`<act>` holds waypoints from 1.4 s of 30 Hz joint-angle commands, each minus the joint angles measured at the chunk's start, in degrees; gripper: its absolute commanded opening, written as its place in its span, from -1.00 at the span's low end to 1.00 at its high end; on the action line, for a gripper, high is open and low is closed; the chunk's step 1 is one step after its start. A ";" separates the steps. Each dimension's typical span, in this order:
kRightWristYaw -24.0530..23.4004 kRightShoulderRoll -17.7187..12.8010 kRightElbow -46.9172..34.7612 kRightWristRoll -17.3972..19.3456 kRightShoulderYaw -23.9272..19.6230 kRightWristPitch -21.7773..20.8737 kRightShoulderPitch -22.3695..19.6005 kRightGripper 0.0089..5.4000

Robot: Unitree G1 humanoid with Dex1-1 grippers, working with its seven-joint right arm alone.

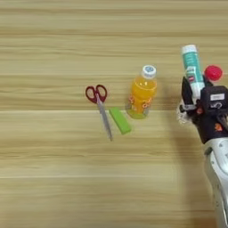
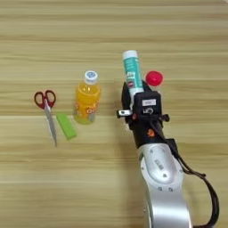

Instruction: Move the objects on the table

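Note:
My right gripper is shut on the white-and-teal tube, which sticks up and away from the black fingers. Just right of the tube shows the red cap of the clear bottle; its body is hidden behind the gripper. The small orange juice bottle with a white cap stands upright to the gripper's left, apart from it. Further left, the green block lies beside the red-handled scissors, whose blades point toward me. All rest on the wooden table.
The silver forearm comes in from the bottom edge, with a black cable looping on its right side. Bare wood stretches across the far side and the near left of the table.

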 commanded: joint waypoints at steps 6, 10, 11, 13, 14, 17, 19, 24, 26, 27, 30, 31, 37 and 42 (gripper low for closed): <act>-1.15 -2.77 -7.35 1.08 -7.01 0.28 -5.19 -0.37; -1.06 -3.65 -8.79 2.18 -10.48 1.90 -6.28 -0.38; -1.03 -3.92 -9.11 2.50 -11.39 2.31 -6.62 -0.38; -1.21 -4.83 -9.22 3.29 -13.98 3.57 -7.74 -0.38; -1.30 -5.33 -8.83 3.78 -15.38 4.21 -8.29 -0.38; -1.52 -6.39 -7.29 4.13 -17.88 5.77 -9.29 -0.38; -1.49 -6.86 -5.55 4.10 -18.82 7.05 -9.54 -0.38; -1.30 -7.35 -2.96 3.57 -19.31 8.19 -9.19 -0.38; -1.24 -7.38 -1.64 3.49 -19.43 8.63 -8.80 -0.38; -1.15 -7.62 -0.56 3.02 -19.21 8.80 -8.57 -0.38; -0.80 -7.72 2.45 2.74 -18.78 9.25 -8.25 -0.38; -0.75 -7.70 3.21 2.54 -18.55 9.25 -8.15 -0.38; 0.60 -8.05 8.48 0.85 -14.89 10.05 -6.78 -0.38; 1.14 -8.02 13.41 -0.07 -12.69 9.14 -6.00 -0.38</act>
